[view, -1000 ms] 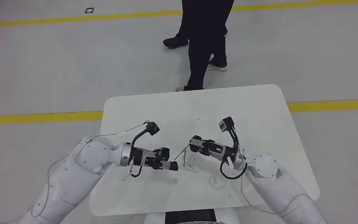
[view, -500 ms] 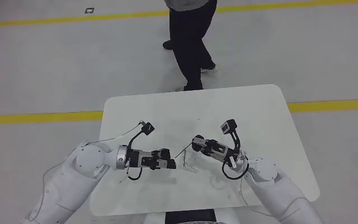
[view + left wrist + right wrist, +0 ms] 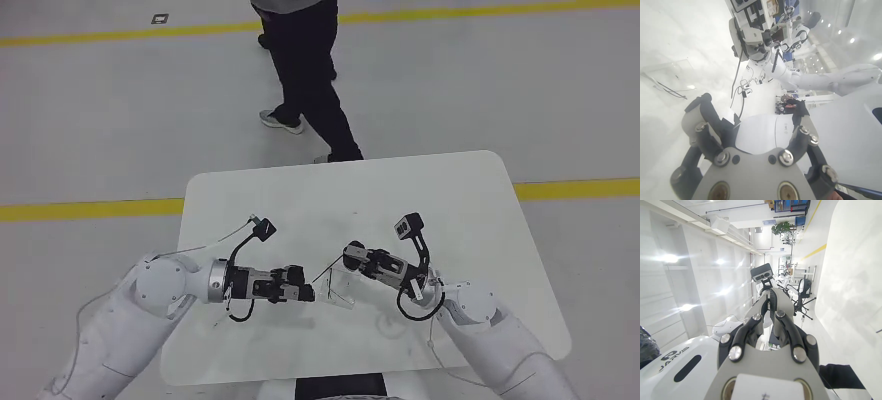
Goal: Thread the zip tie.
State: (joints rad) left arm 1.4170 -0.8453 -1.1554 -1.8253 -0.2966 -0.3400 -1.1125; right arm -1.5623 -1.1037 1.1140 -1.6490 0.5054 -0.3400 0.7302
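With your left hand (image 3: 752,102) spread wide and your right hand (image 3: 770,294) pinched together on the zip tie (image 3: 325,272), the strap sticks out between them in the air, so grip close to its tip first.

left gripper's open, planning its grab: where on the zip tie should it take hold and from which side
Take the zip tie near its free tip, the end closest to the left gripper, coming in from that arm's side. The strap is thin and sticks out in the air from the right gripper, so closing across its width just behind the tip looks safest.
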